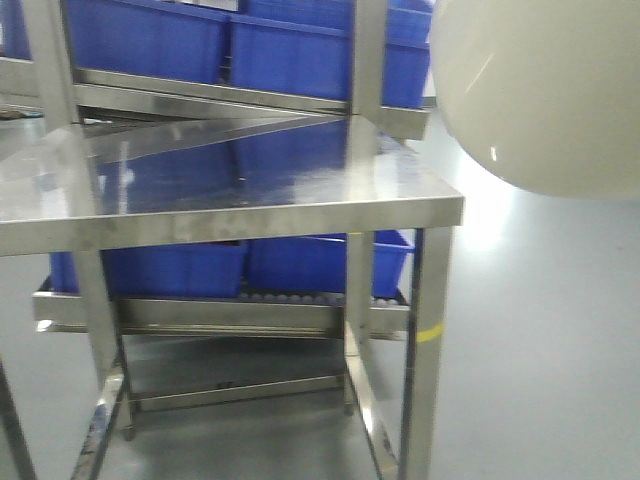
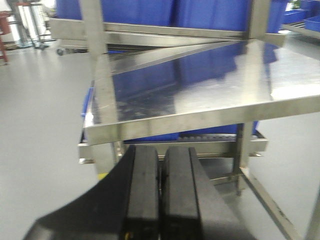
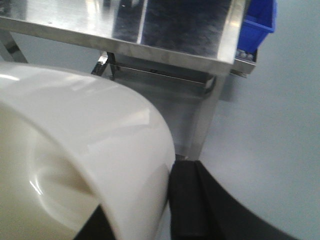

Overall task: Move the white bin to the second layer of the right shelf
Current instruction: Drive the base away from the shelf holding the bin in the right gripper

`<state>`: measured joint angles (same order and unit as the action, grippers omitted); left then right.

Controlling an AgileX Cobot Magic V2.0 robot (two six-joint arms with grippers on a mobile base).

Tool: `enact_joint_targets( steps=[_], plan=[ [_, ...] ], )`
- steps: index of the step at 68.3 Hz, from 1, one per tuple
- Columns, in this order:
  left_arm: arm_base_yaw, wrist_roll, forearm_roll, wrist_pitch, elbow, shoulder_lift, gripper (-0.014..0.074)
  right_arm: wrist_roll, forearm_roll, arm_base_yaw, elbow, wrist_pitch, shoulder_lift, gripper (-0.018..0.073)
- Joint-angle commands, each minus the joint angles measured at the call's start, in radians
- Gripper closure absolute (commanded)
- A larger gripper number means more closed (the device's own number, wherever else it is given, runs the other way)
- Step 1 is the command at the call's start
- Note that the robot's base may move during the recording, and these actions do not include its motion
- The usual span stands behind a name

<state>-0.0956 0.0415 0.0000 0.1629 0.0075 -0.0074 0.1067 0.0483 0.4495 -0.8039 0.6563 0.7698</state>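
Grey floor [image 1: 540,350] runs under a steel table [image 1: 250,190] whose bare top mirrors the blue crates [image 1: 300,55] lined up on the rack behind it. Below the tabletop, 2 more blue crates sit on a rack level with small rollers [image 1: 290,297] showing just behind a flat steel rail [image 1: 230,312]. A yellow band [image 1: 428,333] wraps the table's front right leg; nothing on it can be read. The white bin [image 1: 540,90] hangs in the air at the upper right of the front view, above tabletop height and out past the table's right corner, touching neither table nor rack, its rounded base towards the camera. In the right wrist view the right gripper [image 3: 145,215] is clamped on the bin's wall at the rim, with 1 black finger [image 3: 187,200] pressed against the glossy outside and the bin's hollow inside opening at the lower left. The left gripper [image 2: 161,185] hovers low in front of the table edge, its 2 black fingers [image 2: 142,185] pressed together with only a thin seam between them and nothing held.
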Motion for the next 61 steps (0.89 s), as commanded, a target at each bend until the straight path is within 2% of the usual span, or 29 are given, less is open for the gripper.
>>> enact_joint_targets(
  steps=[1,61],
  plan=[
    [-0.006,-0.003,0.000,-0.085,0.037,-0.014,0.0512,0.000,0.006,-0.004,-0.030,-0.090,-0.007,0.0503],
    [-0.006,-0.003,0.000,-0.085,0.037,-0.014,0.0512,0.000,0.006,-0.004,-0.030,-0.090,-0.007,0.0503]
  ],
)
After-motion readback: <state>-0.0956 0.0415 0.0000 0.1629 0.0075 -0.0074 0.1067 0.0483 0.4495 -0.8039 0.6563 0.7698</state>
